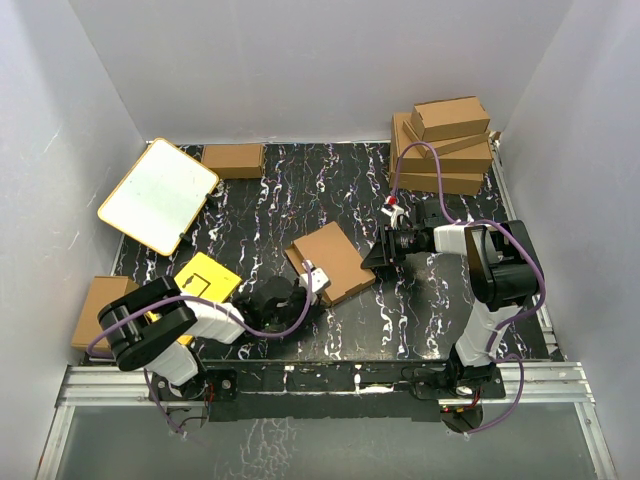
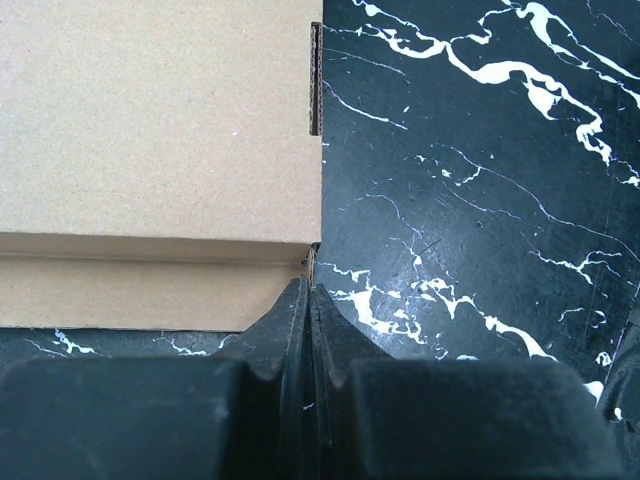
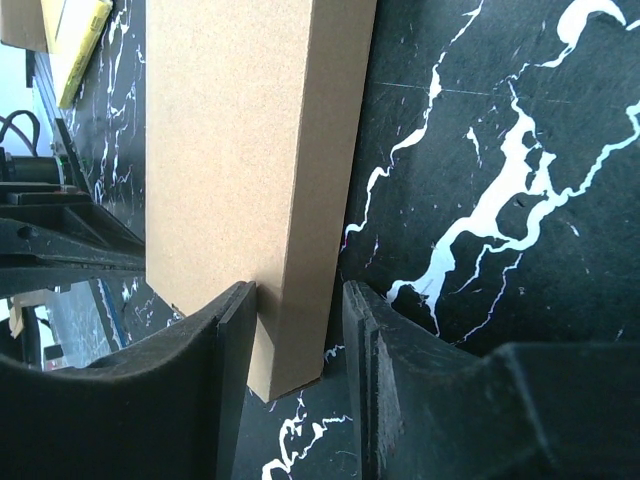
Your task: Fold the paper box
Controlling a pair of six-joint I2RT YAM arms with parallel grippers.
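orange-rimmed white board (image 1: 158, 195) back-left | yellow card (image 1: 207, 277), seemingly black-lined | black marbled table (image 1: 250, 200)

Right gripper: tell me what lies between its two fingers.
A corner of the paper box lies between the right gripper fingers, close against one finger, with a narrow gap before the other. The right wrist view shows it.

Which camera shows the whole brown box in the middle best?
The top camera: the paper box shows whole there. The left wrist view shows only one corner; the right wrist view just an edge inside the right gripper.
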